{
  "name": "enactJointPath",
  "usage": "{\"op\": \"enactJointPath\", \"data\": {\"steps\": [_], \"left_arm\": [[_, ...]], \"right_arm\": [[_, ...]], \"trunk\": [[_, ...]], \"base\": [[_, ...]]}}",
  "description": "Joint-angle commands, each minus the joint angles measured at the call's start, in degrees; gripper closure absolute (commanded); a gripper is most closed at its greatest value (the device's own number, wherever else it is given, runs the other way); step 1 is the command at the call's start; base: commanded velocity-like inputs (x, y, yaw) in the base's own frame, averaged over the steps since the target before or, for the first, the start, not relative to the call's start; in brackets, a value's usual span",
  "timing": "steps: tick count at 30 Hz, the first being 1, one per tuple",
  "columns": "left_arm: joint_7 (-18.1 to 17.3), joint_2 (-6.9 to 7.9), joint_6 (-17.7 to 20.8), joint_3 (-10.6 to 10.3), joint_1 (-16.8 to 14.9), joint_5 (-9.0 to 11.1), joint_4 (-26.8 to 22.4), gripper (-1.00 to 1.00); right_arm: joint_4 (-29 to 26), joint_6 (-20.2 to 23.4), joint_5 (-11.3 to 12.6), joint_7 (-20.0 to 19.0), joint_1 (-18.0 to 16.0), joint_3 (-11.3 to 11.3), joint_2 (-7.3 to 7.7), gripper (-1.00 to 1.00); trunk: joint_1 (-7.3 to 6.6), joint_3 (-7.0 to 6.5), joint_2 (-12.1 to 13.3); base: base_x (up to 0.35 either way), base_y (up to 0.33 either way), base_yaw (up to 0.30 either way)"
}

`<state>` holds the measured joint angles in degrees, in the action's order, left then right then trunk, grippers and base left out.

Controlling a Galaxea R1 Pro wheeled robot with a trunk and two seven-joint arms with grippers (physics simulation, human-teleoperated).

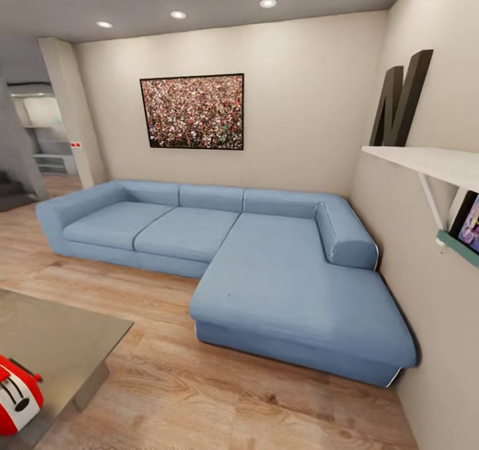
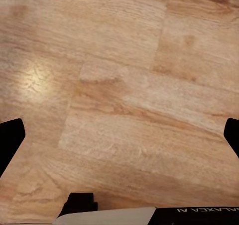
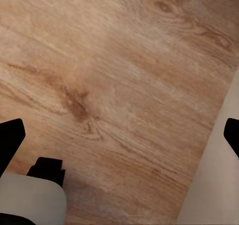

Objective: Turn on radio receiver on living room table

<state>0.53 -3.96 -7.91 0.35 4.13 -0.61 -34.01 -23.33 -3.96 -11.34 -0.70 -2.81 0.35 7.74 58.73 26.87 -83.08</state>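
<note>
Both grippers, left (image 2: 119, 135) and right (image 3: 119, 135), spread wide over floor (image 2: 124, 75); radio receiver (image 1: 16, 397) on table (image 1: 60, 343) far off—turn base, centre radio before reaching.

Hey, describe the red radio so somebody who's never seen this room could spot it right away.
Start at the big blue L-shaped sofa against the beige wall, then look across the wooden floor to the low grey-beige matte coffee table at the head view's lower left. The small red rounded radio receiver with white trim sits at the table's near end, cut off by the picture's edge; it is the one bright red thing there.
</note>
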Motion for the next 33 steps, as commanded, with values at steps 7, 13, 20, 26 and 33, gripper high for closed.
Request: {"op": "enactJointPath", "data": {"steps": [7, 13, 20, 26, 33], "left_arm": [[0.0, -0.01, 0.0, 0.0, 0.0, 0.0, 0.0, -1.0], [0.0, -0.06, 0.0, 0.0, 0.0, 0.0, 0.0, -1.0], [0.0, -0.06, 0.0, 0.0, 0.0, 0.0, 0.0, -1.0], [0.0, -0.06, 0.0, 0.0, 0.0, 0.1, 0.0, -1.0], [0.0, -0.01, 0.0, 0.0, 0.0, 0.1, 0.0, -1.0]], "right_arm": [[0.0, 0.0, 0.0, 0.0, 0.0, 0.0, 0.0, -1.0], [0.0, 0.0, 0.0, 0.0, 0.0, 0.0, 0.0, -1.0], [0.0, 0.0, 0.0, 0.0, 0.0, 0.0, 0.0, -1.0], [0.0, 0.0, 0.0, 0.0, 0.0, 0.0, -0.01, -1.0], [0.0, 0.0, 0.0, 0.0, 0.0, 0.0, -0.01, -1.0]], "trunk": [[0.0, 0.0, 0.0], [0.0, 0.0, 0.0], [0.0, 0.0, 0.0], [0.0, 0.0, 0.0], [0.0, 0.0, 0.0]], "base": [[0.0, 0.0, 0.296], [0.0, 0.0, 0.296], [0.0, 0.0, 0.296], [0.0, 0.0, 0.296], [0.0, 0.0, 0.296]]}}
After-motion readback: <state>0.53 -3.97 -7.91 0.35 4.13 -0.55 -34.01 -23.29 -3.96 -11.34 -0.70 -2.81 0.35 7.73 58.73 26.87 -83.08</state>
